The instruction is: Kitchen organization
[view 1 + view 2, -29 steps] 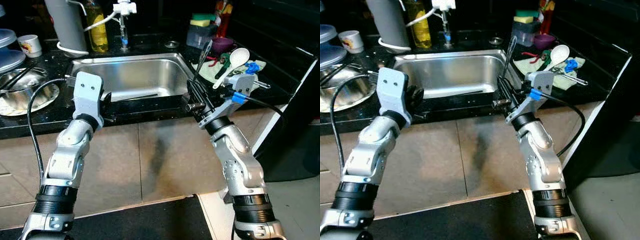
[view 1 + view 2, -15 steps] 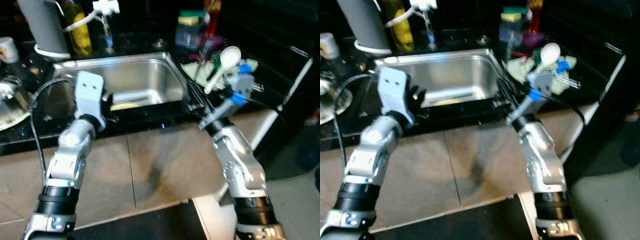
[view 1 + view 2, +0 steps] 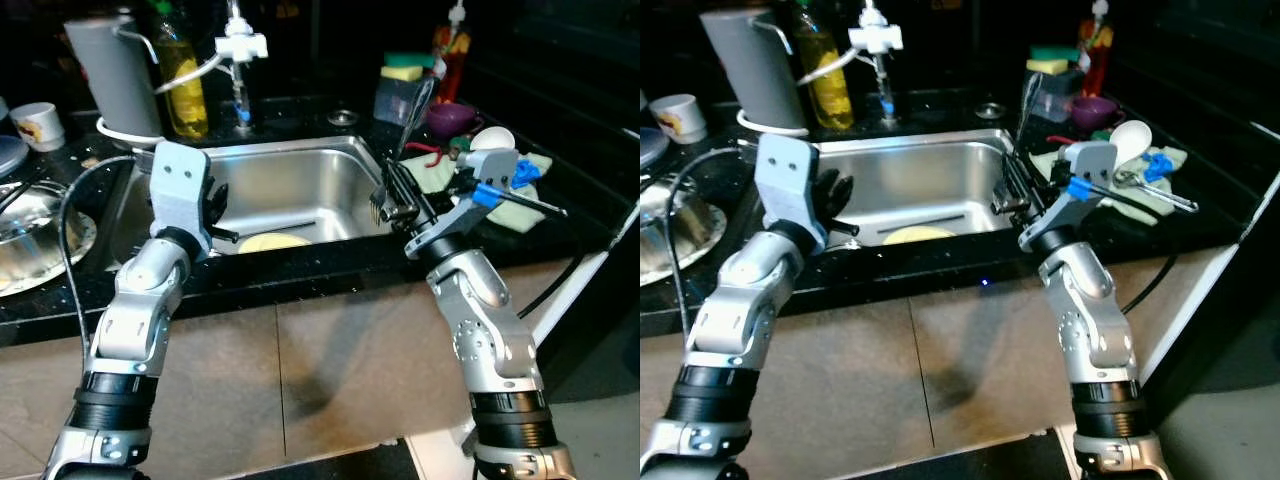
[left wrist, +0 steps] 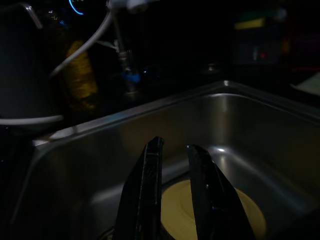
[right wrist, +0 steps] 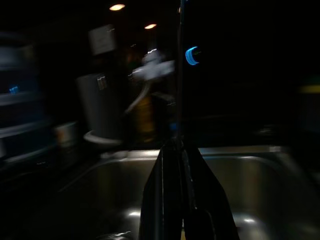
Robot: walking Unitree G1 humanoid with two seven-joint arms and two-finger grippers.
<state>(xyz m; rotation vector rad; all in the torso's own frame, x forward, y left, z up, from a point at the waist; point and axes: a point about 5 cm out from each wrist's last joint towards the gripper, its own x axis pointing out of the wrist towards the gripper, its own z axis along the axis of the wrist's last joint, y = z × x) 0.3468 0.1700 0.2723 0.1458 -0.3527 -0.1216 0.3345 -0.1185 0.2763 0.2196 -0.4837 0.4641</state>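
- The stainless steel sink (image 3: 300,175), set into the black speckled worktop (image 3: 330,262), is the landmark here.
- The right hand (image 3: 392,200) stands over the sink's right rim, its black fingers pressed together on a thin dark-handled utensil (image 3: 412,112) that rises upright above them. In the dim right wrist view it is a narrow rod, so it may be a fork or a spatula; I cannot tell which.
- The left hand (image 4: 175,200) hovers over the sink's left front corner, fingers slightly spread with nothing between them, aimed into the basin.
- In the basin lies a round pale yellow plate (image 3: 272,242) near the front wall, with a long dark utensil (image 3: 268,229) just behind it.
- To the right of the sink, a pale green cloth (image 3: 440,172) carries a white plastic spoon (image 3: 1128,138) and other small tools.
- Behind the sink stand a grey cylindrical kettle (image 3: 115,75), a yellow liquid bottle (image 3: 183,75) and a white tap (image 3: 240,45).
- To the left of the sink sits a round metal bowl (image 3: 35,235).
- Judged from this, the organizing is at an early to middle stage: one utensil is in hand and not yet put away, while the plate and the utensil in the basin and the tools on the cloth remain to sort.
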